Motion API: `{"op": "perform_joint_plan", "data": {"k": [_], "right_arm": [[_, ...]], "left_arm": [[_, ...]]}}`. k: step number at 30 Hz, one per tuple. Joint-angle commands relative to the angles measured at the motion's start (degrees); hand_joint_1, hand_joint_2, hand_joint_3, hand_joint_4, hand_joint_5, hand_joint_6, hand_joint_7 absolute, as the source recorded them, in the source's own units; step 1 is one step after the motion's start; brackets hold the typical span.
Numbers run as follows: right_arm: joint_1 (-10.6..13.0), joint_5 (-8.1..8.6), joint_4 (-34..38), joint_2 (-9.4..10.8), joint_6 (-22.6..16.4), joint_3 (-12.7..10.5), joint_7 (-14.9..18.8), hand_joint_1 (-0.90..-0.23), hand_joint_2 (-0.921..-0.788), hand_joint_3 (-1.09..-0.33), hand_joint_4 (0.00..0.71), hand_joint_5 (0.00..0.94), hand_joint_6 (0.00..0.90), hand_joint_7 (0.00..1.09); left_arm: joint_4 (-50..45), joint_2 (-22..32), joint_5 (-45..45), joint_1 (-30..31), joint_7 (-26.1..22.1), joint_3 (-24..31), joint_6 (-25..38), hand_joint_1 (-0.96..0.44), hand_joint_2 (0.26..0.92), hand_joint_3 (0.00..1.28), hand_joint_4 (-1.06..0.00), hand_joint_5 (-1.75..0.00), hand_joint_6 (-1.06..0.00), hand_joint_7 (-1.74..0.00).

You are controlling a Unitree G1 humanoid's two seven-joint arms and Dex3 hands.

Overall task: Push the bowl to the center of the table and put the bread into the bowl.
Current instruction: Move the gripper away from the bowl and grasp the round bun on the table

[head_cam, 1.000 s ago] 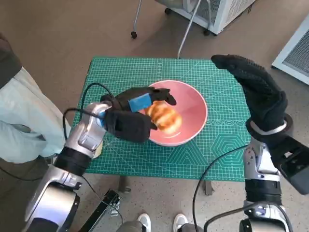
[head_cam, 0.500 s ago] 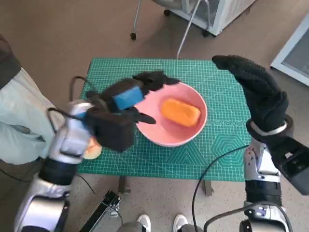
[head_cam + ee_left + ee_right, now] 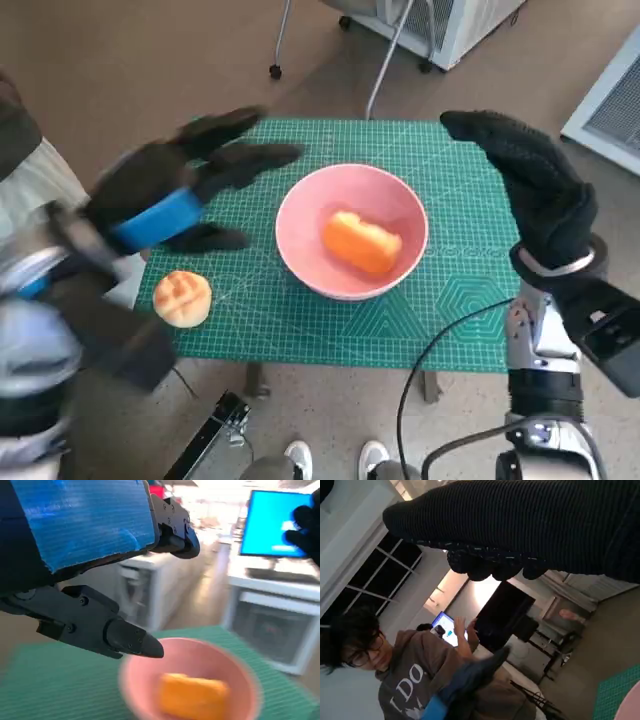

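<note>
Near the table's middle, our bread point(image 3: 361, 241) lies in the pink bowl point(image 3: 300, 250); left hand point(image 3: 170, 190), fingers apart and empty, is nearer than the raised, flat right hand point(image 3: 535, 185).

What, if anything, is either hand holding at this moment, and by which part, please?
Nothing is held. The blue-taped left hand is raised with fingers spread; the gloved right hand is open above the table's edge.
</note>
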Motion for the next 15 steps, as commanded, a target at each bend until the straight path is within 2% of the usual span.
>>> {"op": "perform_joint_plan", "data": {"k": [1, 9, 15], "right_arm": [[0.1, 1.36, 0.7, -0.1, 1.6, -0.3, 1.3, -0.653, -0.921, -0.73, -0.001, 0.506, -0.001, 0.76], [-1.2, 1.89, 2.0, -0.1, 2.1, -0.6, 2.6, -0.661, -0.921, -0.705, -0.001, 0.488, -0.001, 0.74], [-2.5, 1.49, 3.7, -0.3, 0.8, -0.7, 3.7, -0.659, -0.921, -0.736, -0.001, 0.466, -0.001, 0.74]], "left_arm": [[-4.1, 4.9, -1.9, 7.2, -4.5, 4.8, 5.0, -0.26, 0.824, 0.0, -0.17, 0.0, -0.32, -0.1], [-4.5, 8.5, -1.0, 16.8, -6.3, 8.5, 7.3, -0.23, 0.803, 0.0, -0.11, 0.0, -0.24, -0.04], [-3.3, 8.9, -0.2, 21.2, -5.8, 8.8, 9.0, -0.19, 0.786, 0.0, -0.07, 0.0, -0.21, -0.02]]}}
